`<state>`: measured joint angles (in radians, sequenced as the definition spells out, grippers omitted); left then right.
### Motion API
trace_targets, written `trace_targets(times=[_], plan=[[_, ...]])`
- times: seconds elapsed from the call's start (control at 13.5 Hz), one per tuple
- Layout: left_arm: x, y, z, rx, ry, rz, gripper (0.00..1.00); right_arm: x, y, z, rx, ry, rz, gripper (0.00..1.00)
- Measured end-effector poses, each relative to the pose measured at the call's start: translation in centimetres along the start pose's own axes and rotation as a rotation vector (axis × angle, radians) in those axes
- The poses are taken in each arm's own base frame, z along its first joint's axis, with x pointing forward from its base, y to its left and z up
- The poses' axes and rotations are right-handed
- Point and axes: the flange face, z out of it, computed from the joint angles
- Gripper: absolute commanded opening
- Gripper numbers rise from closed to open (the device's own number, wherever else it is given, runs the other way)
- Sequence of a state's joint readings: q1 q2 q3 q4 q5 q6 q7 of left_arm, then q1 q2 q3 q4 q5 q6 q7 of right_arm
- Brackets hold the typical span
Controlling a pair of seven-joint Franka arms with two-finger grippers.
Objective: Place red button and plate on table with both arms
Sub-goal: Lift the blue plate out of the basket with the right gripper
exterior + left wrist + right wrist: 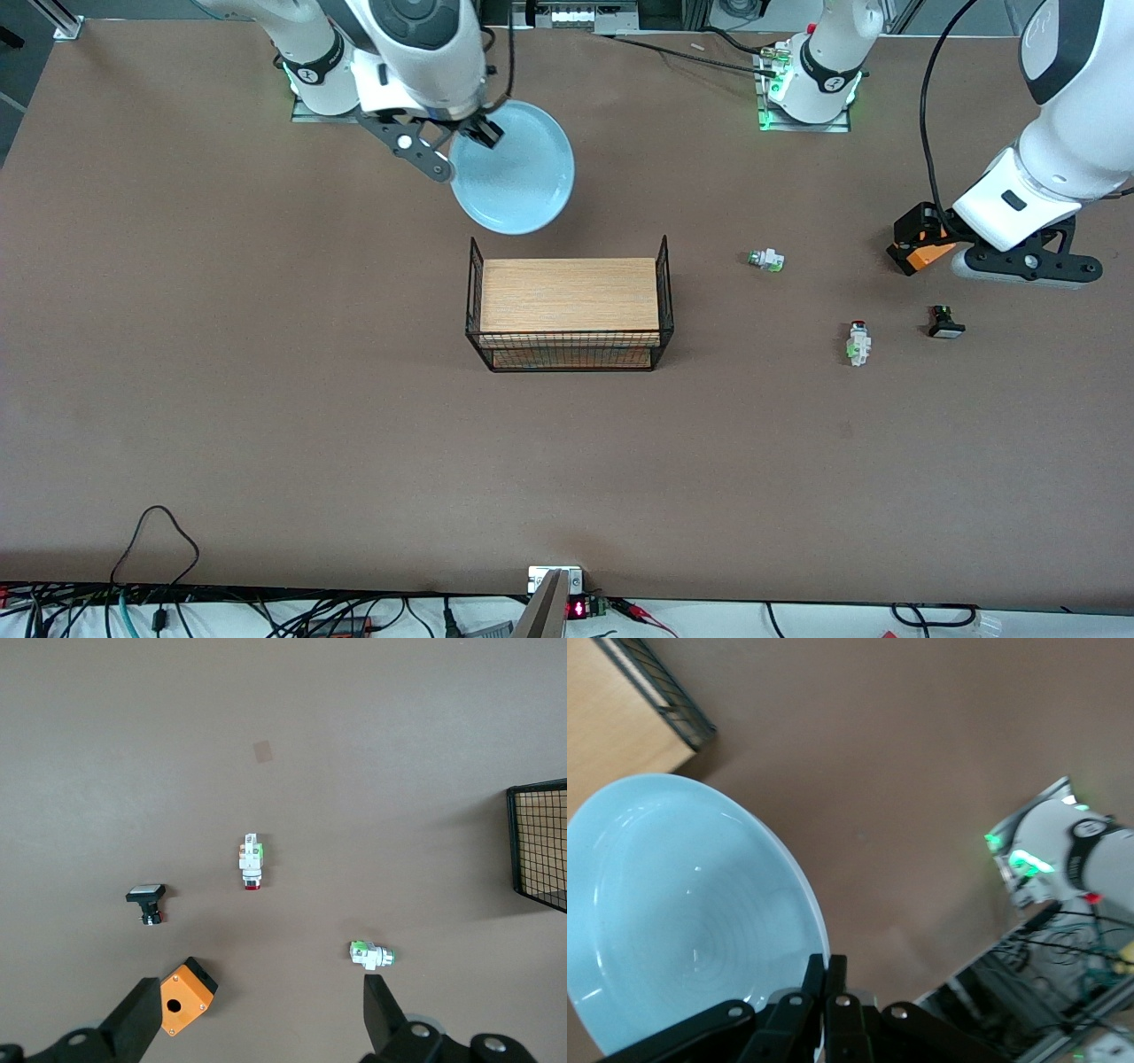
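Observation:
The light-blue plate (514, 173) hangs tilted in the air over the table (266, 354), between the crate and the right arm's base. My right gripper (474, 131) is shut on its rim; in the right wrist view the fingers (825, 970) pinch the plate (682, 904) at its edge. The red button (857, 341) lies on the table toward the left arm's end, and shows in the left wrist view (251, 864). My left gripper (1019, 261) hovers open and empty (261, 1019) over the table near it.
A wire crate with a wooden bottom (569, 310) stands mid-table. A green-capped switch (766, 260) and a black switch (944, 322) lie near the red button. An orange box (921, 244) lies under the left gripper, beside one finger (142, 1020).

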<state>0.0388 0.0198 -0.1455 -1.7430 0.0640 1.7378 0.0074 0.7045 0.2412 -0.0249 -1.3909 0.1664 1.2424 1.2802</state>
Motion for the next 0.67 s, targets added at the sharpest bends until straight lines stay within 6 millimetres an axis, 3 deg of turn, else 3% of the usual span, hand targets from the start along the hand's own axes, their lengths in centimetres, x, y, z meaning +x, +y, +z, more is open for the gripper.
trace_targets(times=[0.22, 0.67], plan=[[0.0, 0.0, 0.0, 0.0, 0.0, 0.0, 1.0, 5.0, 3.5, -0.5, -0.072, -0.005, -0.115, 0.0], [0.0, 0.1, 0.0, 0.0, 0.001, 0.001, 1.0, 20.1, 12.5, -0.8, -0.067, -0.054, -0.344, 0.0]])
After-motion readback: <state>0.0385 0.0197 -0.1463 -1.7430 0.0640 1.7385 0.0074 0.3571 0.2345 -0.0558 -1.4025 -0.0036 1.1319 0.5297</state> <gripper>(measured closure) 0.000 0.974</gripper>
